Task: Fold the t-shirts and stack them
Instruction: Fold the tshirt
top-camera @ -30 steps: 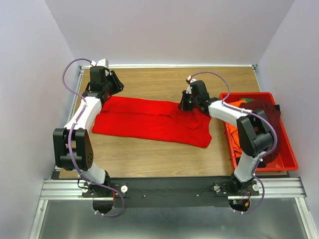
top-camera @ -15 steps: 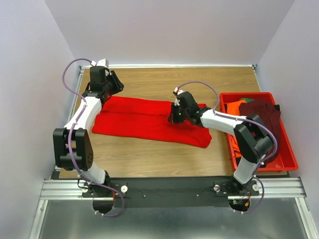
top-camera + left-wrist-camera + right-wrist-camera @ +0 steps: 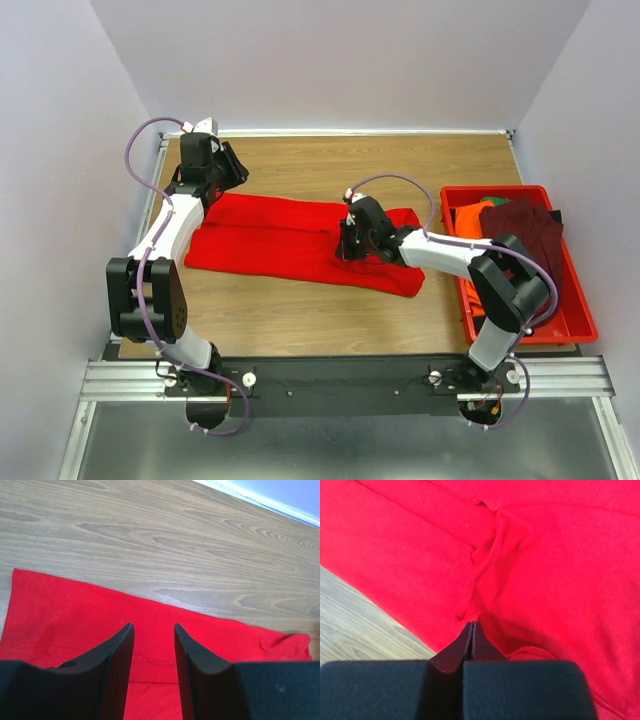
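On the wooden desk the red t-shirt lies spread in a long band. A crease along its middle suggests it is already doubled lengthwise. Its left end sits below the left claw and its right end reaches toward the red bin.

The step in hand looks like folding the right end in toward the middle. To do it well, the panel should travel as one sheet. Carry the pinched cloth low and straight along the shirt's length, line its edges up with the layer beneath, and let go only once it lies flat. The right wrist view shows a wrinkled ridge bunched near the grip, so a light outward pull before setting down would likely smooth it.

The right claw is closed, tips pressed together with a peak of red cloth drawn up to them, so it appears to hold the shirt. The left claw hangs with its fingers parted over the far left corner, holding nothing. Pressing that corner down would probably stop the shirt sliding.

Counted: one desk, one bin, two claws. There are three t-shirts: the red one on the desk, and one orange t-shirt and one maroon t-shirt in the bin, the maroon draped over its right side. A sliver of green beside them is too small to name.
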You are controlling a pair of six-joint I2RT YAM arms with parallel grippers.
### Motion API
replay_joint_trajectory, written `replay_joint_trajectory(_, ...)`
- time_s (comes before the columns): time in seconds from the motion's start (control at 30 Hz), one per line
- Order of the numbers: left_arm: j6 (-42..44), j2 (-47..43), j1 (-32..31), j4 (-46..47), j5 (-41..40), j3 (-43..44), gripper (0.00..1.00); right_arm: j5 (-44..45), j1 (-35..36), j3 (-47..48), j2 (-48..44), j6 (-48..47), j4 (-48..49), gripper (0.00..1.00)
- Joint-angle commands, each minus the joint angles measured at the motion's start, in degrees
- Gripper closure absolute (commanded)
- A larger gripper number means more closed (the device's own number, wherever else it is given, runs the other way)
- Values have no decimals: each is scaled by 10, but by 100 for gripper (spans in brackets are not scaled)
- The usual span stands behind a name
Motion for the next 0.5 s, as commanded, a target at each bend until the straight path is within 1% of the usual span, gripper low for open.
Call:
replay_joint_trajectory(0.0,8,-5,0,6,11,-7,55,23,9,-16,-21,6,5,100)
replay_joint_trajectory(0.3,10,1,0,5,8,-7,55,11,15,-15,-19,-6,5,100)
replay_joint_trajectory(0.47,8,6,0,0,-10,-8,55,8,23,-19,-15,-9,4,100)
